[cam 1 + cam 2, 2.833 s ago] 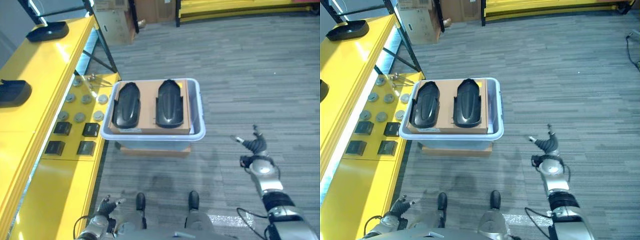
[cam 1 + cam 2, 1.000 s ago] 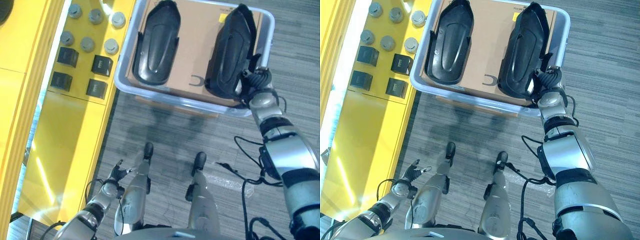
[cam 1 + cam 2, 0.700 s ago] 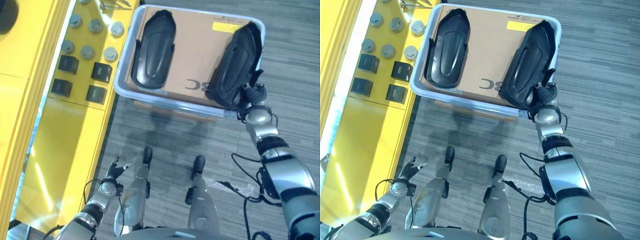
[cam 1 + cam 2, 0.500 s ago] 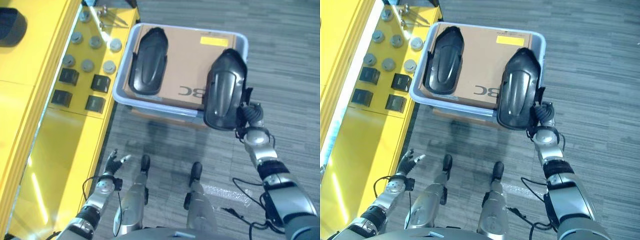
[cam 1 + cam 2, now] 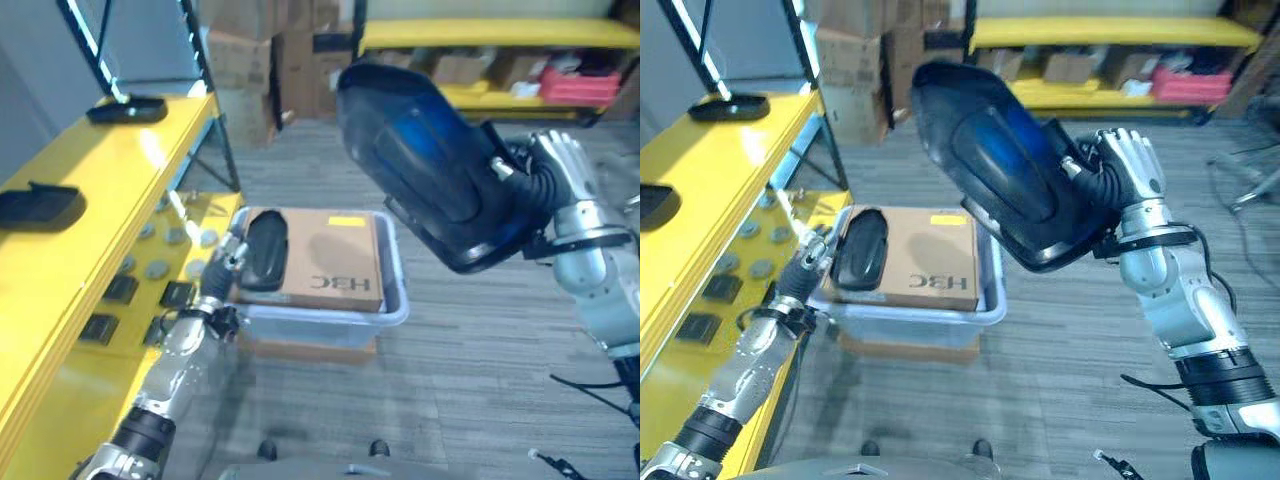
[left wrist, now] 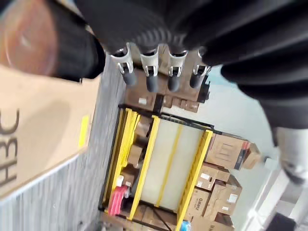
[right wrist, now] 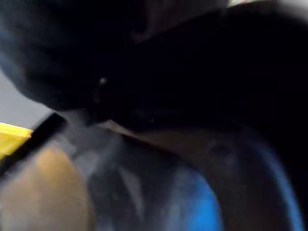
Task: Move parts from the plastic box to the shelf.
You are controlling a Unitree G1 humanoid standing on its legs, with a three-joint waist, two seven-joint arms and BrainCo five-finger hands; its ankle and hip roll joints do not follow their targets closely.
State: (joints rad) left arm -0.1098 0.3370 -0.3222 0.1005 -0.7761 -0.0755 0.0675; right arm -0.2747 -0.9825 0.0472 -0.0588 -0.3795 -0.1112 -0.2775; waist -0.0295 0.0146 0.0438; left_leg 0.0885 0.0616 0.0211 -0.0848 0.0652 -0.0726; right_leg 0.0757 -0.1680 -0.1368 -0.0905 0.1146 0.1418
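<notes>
Black moulded part [image 5: 1005,165] held aloft in the right robot hand [image 5: 1127,172], whose fingers curl round its edge.
Nearer, the left robot hand [image 5: 226,258] reaches with fingers straight and relaxed in mid-air; the second black part [image 5: 265,249] lies on cardboard [image 5: 335,260] in the plastic box [image 5: 395,290] on the floor. Beside the box runs the yellow shelf [image 5: 100,185], carrying two more black parts [image 5: 38,207]; beyond stands a far yellow rack [image 5: 480,35].

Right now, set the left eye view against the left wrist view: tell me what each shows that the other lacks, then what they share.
Left eye view alone: the right hand, fingers curled round the large glossy black plastic part held in the air, and the pale plastic box with a second black part.

Left wrist view alone: the left hand's straight silver fingers up close.

Both: the brown cardboard sheet and yellow shelving.
</notes>
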